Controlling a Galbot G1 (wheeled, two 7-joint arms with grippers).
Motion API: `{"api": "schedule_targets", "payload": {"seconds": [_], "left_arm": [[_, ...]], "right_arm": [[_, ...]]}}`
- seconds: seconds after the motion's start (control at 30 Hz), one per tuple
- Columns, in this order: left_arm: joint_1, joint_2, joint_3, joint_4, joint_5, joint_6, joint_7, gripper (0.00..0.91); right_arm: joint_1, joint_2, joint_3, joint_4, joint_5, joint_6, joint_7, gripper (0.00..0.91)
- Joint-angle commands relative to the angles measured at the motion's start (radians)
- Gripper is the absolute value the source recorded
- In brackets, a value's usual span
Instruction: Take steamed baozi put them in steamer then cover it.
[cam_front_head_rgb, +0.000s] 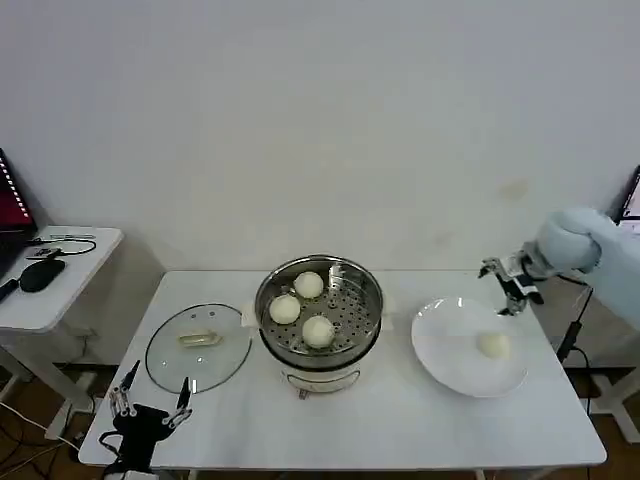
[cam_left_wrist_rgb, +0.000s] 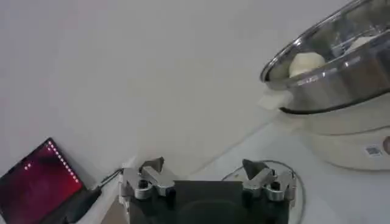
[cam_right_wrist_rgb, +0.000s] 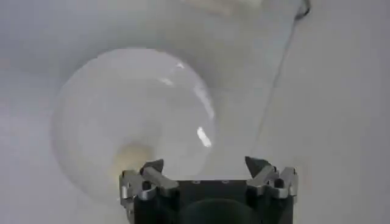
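On your left, the left gripper (cam_front_head_rgb: 150, 409) hangs at the worktop's (cam_front_head_rgb: 400, 420) front edge, jaws open and empty, just in front of the cover (cam_front_head_rgb: 198, 346) lying flat there. At centre, the steamer (cam_front_head_rgb: 320, 313) stands uncovered with three steamed baozi (cam_front_head_rgb: 318, 331) on its perforated tray. To your right, a fourth bun (cam_front_head_rgb: 493, 345) sits on the white plate (cam_front_head_rgb: 450, 350) while the right gripper (cam_front_head_rgb: 507, 281) hovers above the plate's far rim, jaws open and empty.

Steamer (cam_front_head_rgb: 320, 312) mid-table (cam_front_head_rgb: 400, 425), three baozi (cam_front_head_rgb: 318, 331) inside. Cover (cam_front_head_rgb: 198, 347) flat toward left edge. Plate (cam_front_head_rgb: 455, 365) toward right edge, one bun (cam_front_head_rgb: 493, 345) on it.
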Motion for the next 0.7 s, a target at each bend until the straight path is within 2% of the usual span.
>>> {"api": "schedule_targets", "payload": {"seconds": [0.03, 0.2, 0.3, 0.7], "left_arm": [[0.014, -0.003, 0.000, -0.003, 0.006, -0.002, -0.002, 0.907], [0.028, -0.015, 0.000, -0.003, 0.016, -0.006, -0.005, 0.907], [0.027, -0.018, -0.005, -0.003, 0.016, -0.004, -0.005, 0.907], [0.029, -0.020, -0.019, 0.009, 0.014, -0.006, -0.004, 0.907]], "right_arm": [[-0.321, -0.039, 0.298, -0.108, -0.074, 0.023, -0.023, 0.907], [-0.368, 0.041, 0.354, -0.175, -0.110, 0.006, -0.019, 0.907], [-0.383, 0.075, 0.363, -0.215, -0.150, 0.006, -0.024, 0.907], [-0.380, 0.245, 0.388, -0.391, -0.191, 0.019, -0.008, 0.907]]}}
